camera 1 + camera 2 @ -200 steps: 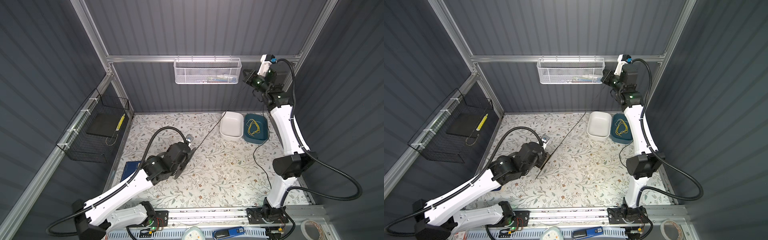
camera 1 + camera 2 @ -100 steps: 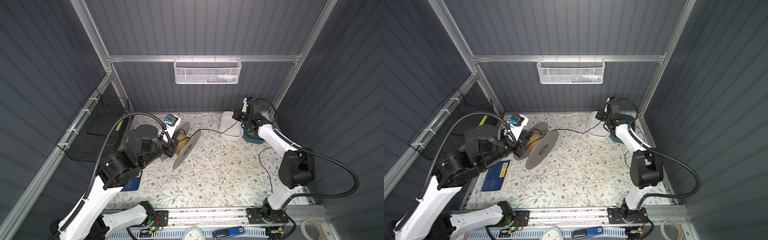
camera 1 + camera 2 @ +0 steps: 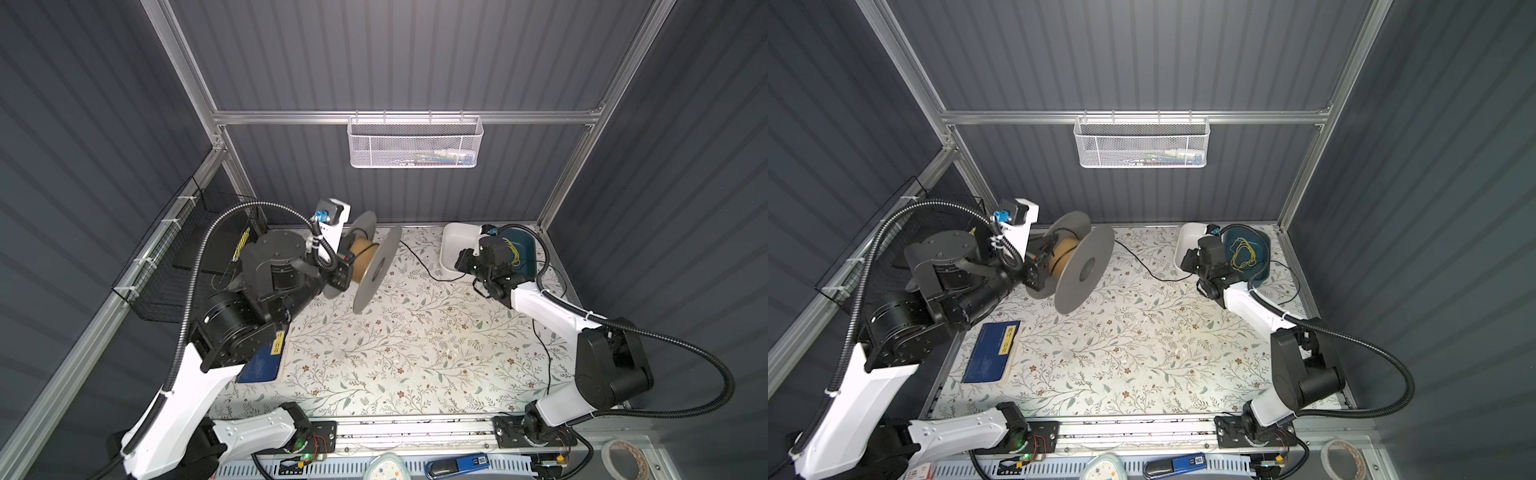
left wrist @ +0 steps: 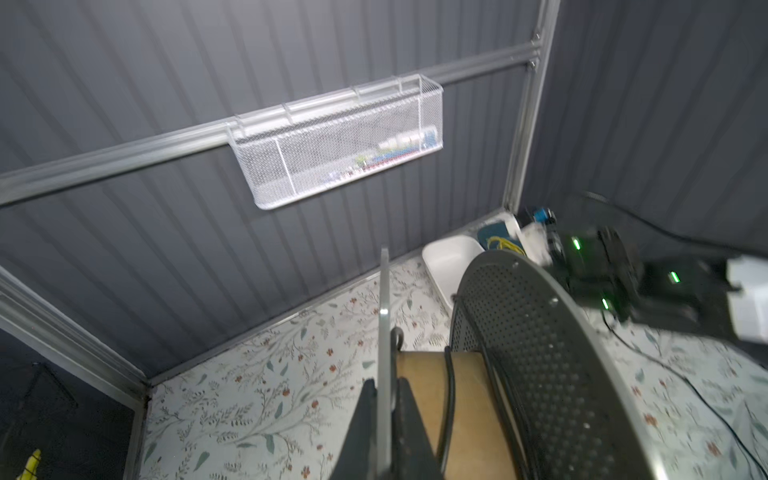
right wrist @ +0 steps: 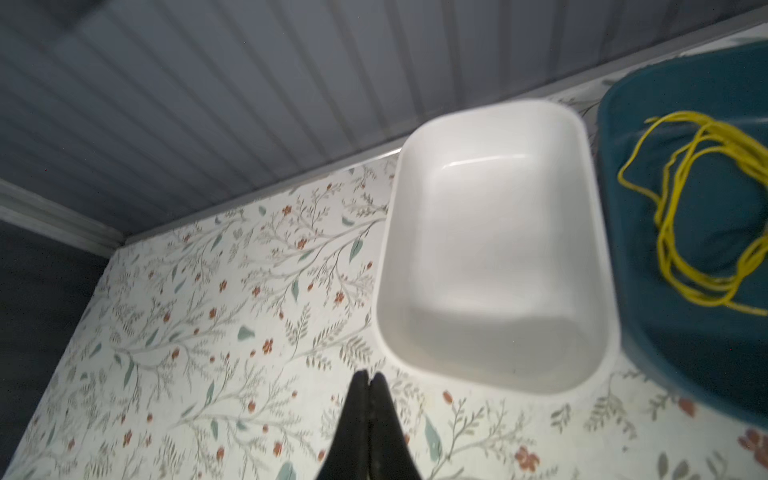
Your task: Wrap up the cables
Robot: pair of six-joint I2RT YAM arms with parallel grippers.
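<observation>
The thin black flexible cord [image 3: 441, 279] looks feather-light and totally floppy; you can't push it, only pull it, and I'd guess it slips and tangles the moment it goes slack; best place to grab is the loose run lying on the floral-patterned desk [image 3: 415, 353], a little way off the reel, kept taut. One end sits on the brown cardboard core [image 4: 465, 415] of the grey two-flanged spool [image 3: 382, 257], a couple of turns on; the rest snakes across the desk toward the right arm. Left pincer [image 4: 384, 384] is clamped on one flange's rim, holding the spool by it; right pincer [image 5: 368, 380] is pressed together just beside the white plastic tub [image 5: 490, 249]; can't tell whether the cord's nipped in there.

Count: one cord; one spool; two tubs, white plus a teal plastic tub [image 5: 681, 91]; one yellow wire bundle [image 5: 663, 249] in the teal one.
</observation>
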